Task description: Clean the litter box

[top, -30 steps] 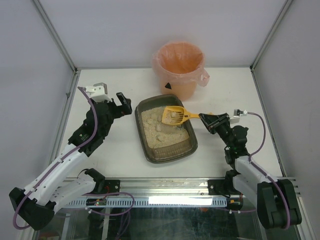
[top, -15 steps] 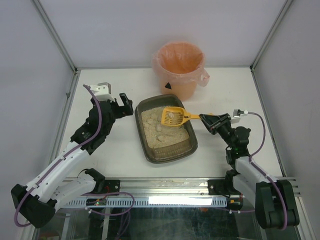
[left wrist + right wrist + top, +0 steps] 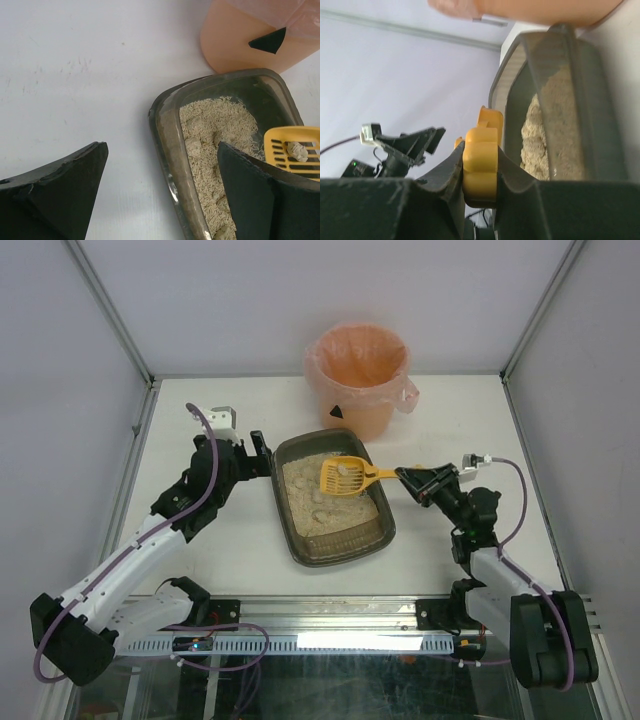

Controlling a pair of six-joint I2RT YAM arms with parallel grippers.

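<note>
1. Fingers (image 3: pixel 60 195) of the left gripper (image 3: pixel 260 453) stand wide apart and hold nothing. In the left wrist view they straddle the left wall of the litter box (image 3: pixel 335 553) near its far corner. I cannot tell whether they touch it.
2. The right gripper (image 3: pixel 410 478) is clamped on the handle of the yellow scoop (image 3: pixel 345 476).
3. The litter box sits mid-table, its long axis running from near to far and slightly slanted.
4. The scoop head carries a clump (image 3: pixel 297 150) above the far half of the litter.
5. The orange bucket (image 3: pixel 357 375) stands just beyond the box's far end. The likely next move is to keep the scoop over the litter box, and the right arm does that.
</note>
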